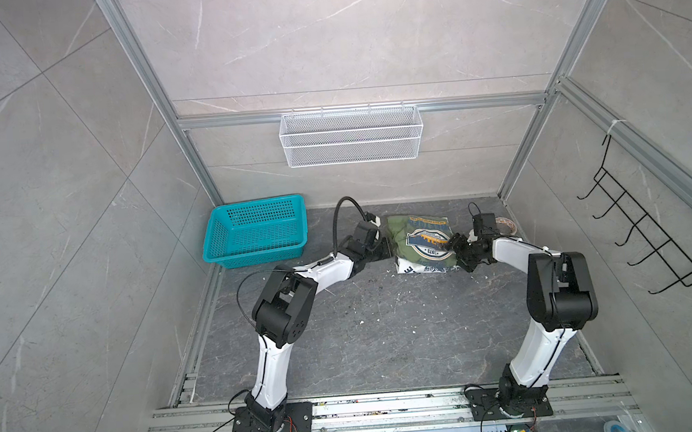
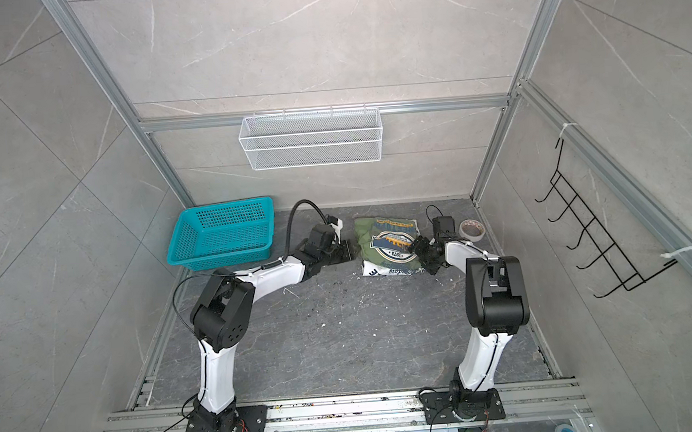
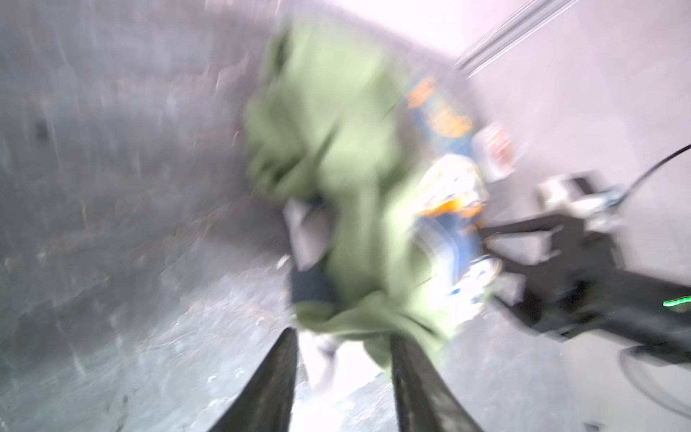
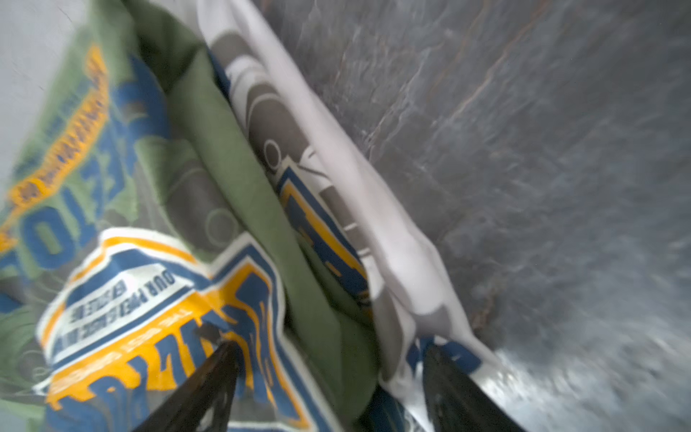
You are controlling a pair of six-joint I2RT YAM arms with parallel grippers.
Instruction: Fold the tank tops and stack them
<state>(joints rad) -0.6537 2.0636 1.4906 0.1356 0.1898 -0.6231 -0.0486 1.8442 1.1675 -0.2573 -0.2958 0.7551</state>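
Observation:
The two tank tops lie stacked at the back of the table in both top views. The folded olive green one [image 1: 404, 234] [image 2: 369, 240] has its badge print facing up. It lies on the white one [image 1: 412, 267] [image 2: 375, 270], whose near edge sticks out. My left gripper [image 1: 386, 249] [image 3: 344, 336] is at the stack's left edge, jaws apart, with the green hem [image 3: 355, 318] at its fingertips; that view is blurred. My right gripper [image 1: 451, 243] [image 4: 329, 348] is at the right edge, jaws wide, with green [image 4: 224, 149] and white [image 4: 374, 224] layers between its fingers.
A teal plastic basket [image 1: 256, 231] stands at the back left. A roll of tape [image 1: 507, 224] lies behind the right arm by the right wall. A white mesh basket [image 1: 351, 135] hangs on the back wall. A black hook rack [image 1: 645, 229] hangs on the right wall.

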